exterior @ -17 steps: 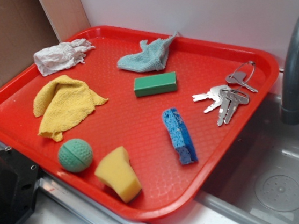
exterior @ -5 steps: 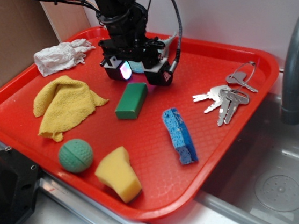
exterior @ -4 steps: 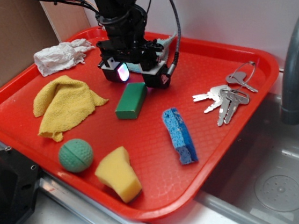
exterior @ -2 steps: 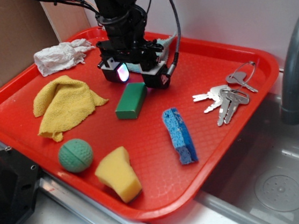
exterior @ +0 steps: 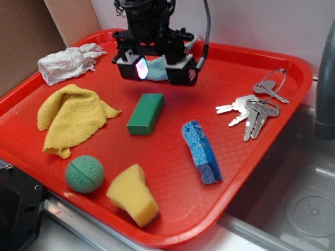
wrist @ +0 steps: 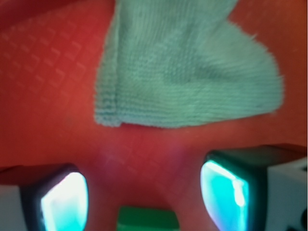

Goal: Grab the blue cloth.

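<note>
Lying at the left of the red tray (exterior: 266, 144) are a white rag (exterior: 66, 62) and yellow cloth (exterior: 72, 115); the fingers (exterior: 158, 69) are hanging spread apart, gripping nothing, just over the blue cloth (wrist: 187, 72) near the tray's back rim.

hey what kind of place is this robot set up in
Probably a kitchen sink area, staged as a test setup. A grey faucet arches over a metal sink basin with a drain at right, and a red tray beside it holds sponges, cloths and keys.
</note>
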Motion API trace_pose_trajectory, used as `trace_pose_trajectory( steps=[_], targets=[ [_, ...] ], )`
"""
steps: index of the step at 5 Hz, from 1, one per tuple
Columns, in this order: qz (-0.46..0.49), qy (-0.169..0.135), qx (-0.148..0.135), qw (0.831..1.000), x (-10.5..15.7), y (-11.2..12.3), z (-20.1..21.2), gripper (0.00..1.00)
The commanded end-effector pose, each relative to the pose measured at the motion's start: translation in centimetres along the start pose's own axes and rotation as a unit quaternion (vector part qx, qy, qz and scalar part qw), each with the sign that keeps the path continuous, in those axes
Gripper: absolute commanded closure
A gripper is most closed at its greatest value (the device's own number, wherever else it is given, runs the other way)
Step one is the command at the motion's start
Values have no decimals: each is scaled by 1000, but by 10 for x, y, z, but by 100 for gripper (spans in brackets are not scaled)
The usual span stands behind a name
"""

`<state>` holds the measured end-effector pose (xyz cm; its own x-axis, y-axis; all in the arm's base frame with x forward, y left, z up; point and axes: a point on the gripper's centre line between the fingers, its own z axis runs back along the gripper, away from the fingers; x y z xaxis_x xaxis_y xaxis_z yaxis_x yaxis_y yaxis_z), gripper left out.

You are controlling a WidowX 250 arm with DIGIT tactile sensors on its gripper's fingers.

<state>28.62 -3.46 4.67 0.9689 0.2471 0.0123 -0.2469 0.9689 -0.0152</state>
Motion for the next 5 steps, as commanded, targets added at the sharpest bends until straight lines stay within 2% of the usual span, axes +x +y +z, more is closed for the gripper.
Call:
trace_pose_trajectory(
  steps=[1, 4, 5],
  targets=[
    [23, -27, 2, 999, 15, 0, 8, 0],
    [14, -35, 1, 999, 54, 4, -26, 0],
    [26, -31, -1, 999, 62, 8, -30, 28]
  ],
)
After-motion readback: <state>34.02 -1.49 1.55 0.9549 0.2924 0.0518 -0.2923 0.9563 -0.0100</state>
